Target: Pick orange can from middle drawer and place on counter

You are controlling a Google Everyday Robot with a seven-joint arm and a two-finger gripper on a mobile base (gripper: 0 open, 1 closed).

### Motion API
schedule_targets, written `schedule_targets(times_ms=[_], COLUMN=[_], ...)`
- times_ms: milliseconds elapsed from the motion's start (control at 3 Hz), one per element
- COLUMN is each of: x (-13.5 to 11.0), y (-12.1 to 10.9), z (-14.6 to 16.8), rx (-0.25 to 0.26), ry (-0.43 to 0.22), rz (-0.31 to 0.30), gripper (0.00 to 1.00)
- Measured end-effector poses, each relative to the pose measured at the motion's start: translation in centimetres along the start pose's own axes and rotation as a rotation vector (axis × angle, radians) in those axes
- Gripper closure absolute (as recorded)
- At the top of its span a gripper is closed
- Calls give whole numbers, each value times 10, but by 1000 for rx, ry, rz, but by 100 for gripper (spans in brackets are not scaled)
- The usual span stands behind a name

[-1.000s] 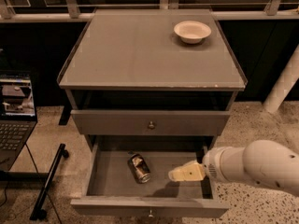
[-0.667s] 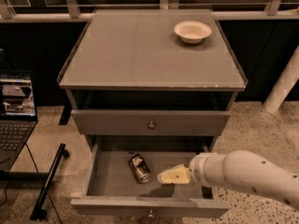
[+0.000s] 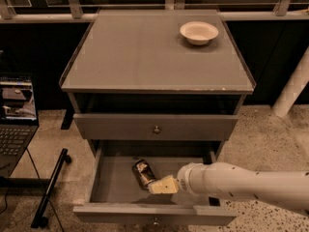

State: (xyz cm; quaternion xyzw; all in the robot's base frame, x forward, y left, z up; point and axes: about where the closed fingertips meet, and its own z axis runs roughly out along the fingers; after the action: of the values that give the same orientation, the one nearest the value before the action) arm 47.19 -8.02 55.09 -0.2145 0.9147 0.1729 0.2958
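Observation:
The orange can point(image 3: 141, 172) lies on its side in the open middle drawer point(image 3: 116, 185), left of centre, its silver end toward the back. My gripper point(image 3: 161, 185) reaches in from the right on a white arm and sits inside the drawer, right beside the can's near end and touching or nearly touching it. The counter point(image 3: 145, 52) is the flat grey top of the cabinet above. The upper drawer point(image 3: 155, 126) is closed.
A white bowl point(image 3: 199, 32) stands at the counter's back right. An open laptop point(image 3: 15, 110) sits to the left of the cabinet, with a black stand leg point(image 3: 50, 187) on the floor. A white post point(image 3: 292, 91) stands at right.
My gripper has moved left across the drawer, from its right part to right beside the can. The can has not moved.

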Motion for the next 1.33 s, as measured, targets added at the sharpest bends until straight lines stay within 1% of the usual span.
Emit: schedule_targets(times_ms=[333, 667, 1000, 1333], x=[3, -1, -12, -19], y=[-4, -7, -9, -7], z=[7, 27, 67, 104], rx=[-4, -41, -102, -164], ry=[-18, -40, -69, -73], rz=[28, 17, 8, -8], gripper=[0, 0, 0, 0])
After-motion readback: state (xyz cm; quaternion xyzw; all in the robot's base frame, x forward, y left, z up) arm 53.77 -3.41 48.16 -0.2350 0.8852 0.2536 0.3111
